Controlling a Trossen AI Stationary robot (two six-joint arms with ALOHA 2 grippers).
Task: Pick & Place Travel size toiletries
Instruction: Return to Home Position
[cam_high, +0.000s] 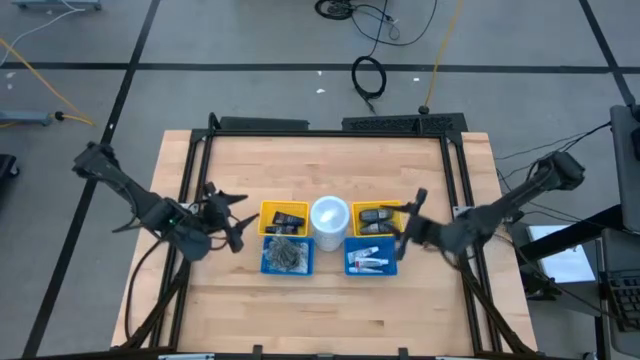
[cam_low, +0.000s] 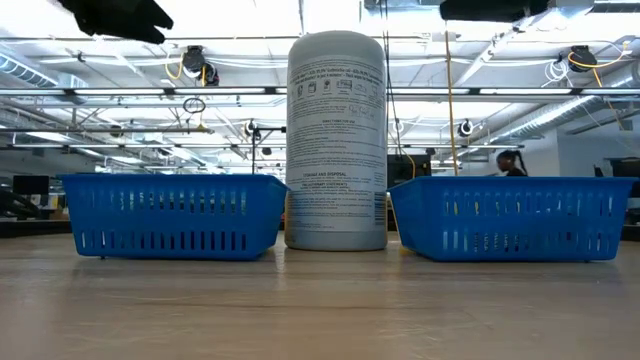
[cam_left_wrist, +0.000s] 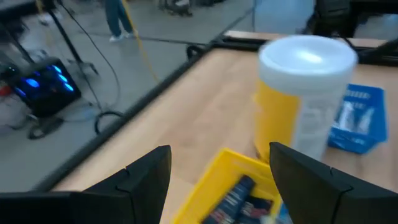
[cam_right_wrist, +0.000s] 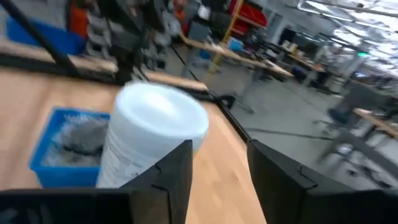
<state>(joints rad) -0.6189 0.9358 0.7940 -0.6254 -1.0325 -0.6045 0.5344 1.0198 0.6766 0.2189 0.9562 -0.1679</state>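
Observation:
The travel size toiletries (cam_high: 368, 261) are small white tubes lying in the right blue bin (cam_high: 352, 268); in the left wrist view they show as pale tubes (cam_left_wrist: 348, 117). My left gripper (cam_high: 238, 218) hovers open above the table, left of the left yellow bin (cam_high: 266, 210), with nothing between its fingers (cam_left_wrist: 219, 152). My right gripper (cam_high: 405, 228) hovers open at the right end of the right-hand bins, also with nothing between its fingers (cam_right_wrist: 219, 148). A white canister (cam_high: 329, 216) stands upright between the bins.
The left yellow bin holds black tubes, and the right yellow bin (cam_high: 378, 214) holds dark bottles. The left blue bin (cam_high: 287, 256) holds a grey, stringy bundle. Bare wood lies in front of and behind the bins. A black frame (cam_high: 330, 126) borders the table.

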